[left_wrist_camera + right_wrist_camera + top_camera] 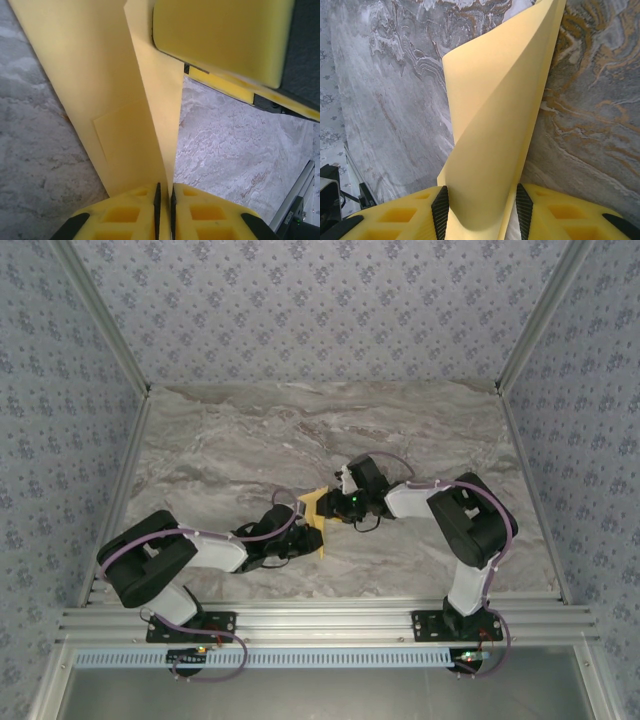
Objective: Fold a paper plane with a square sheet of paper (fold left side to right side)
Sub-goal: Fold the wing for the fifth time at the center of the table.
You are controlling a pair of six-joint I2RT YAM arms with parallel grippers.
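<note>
Square sheet of paper (490, 125): plain yellow, matte, not lying flat. It is bent into a loose curl w/ one side rolled over the other. In the top view it's approx mid-tabletop, a bit toward the near edge, right btwn the two arms where they meet. Can't tell whether any edge touches the tabletop (250, 440).

Left wrist view: sheet shows as two layers, a broad panel behind & a narrower flap in front. Both run down into the slit btwn the pads (157, 205). There's a faint rectangular patch on the broad panel, slightly diff tone.

Left end effector (165, 205): jaws almost together, only a thin slit, w/ the sheet's edge inside it. Can't tell whether the pads press the paper or just flank it.

Right end effector (481, 212): jaws apart, black pads on either side of the curled sheet, which fills most of the gap. Sheet lies against the pad on the left of that view & just beside the other.

Tabletop: grey-brown marble pattern. Around it are aluminium frame posts (105, 315) & walls w/ blue-grey patterned wallpaper (300, 300). Arm bases are bolted to an aluminium rail (320, 620) at the near edge. Left arm (215, 550) reaches in from the left, right arm (465, 520) from the right.
</note>
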